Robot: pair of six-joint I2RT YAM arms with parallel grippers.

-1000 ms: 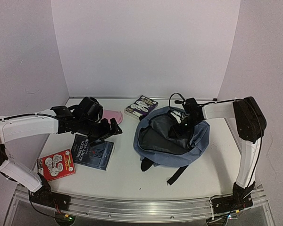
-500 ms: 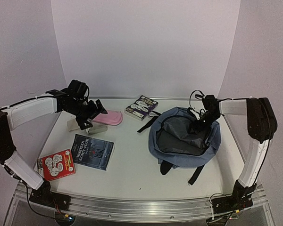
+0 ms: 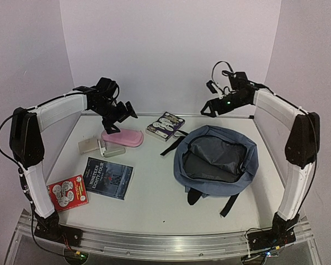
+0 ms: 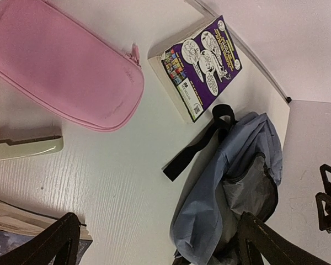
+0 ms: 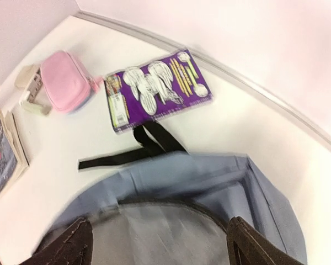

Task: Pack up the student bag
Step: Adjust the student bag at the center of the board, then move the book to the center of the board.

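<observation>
The student bag (image 3: 240, 165) lies open on the right half of the table, its grey lining facing up and black straps trailing at its near and far sides. In the right wrist view the student bag (image 5: 176, 179) fills the lower part, between my right gripper's (image 5: 163, 245) spread fingers. That right gripper (image 3: 209, 107) hangs open and holds nothing, raised above the bag's far edge near the back wall. My left gripper (image 3: 122, 118) is open too, hovering above a pink pencil case (image 3: 122, 137). The left wrist view shows the pencil case (image 4: 60, 77) and the bag (image 4: 231, 193).
A purple book (image 3: 165, 125) lies at the back, between the pencil case and the bag. Two small grey items (image 3: 94, 146) sit near the pencil case. A dark "Nineteen Eighty-Four" book (image 3: 107, 178) and a red book (image 3: 66, 192) lie front left.
The right gripper has risen out of the bag toward the back wall and opened wider; the bag had shifted right with it earlier. The left gripper moved back from the dark book to above the pencil case.
</observation>
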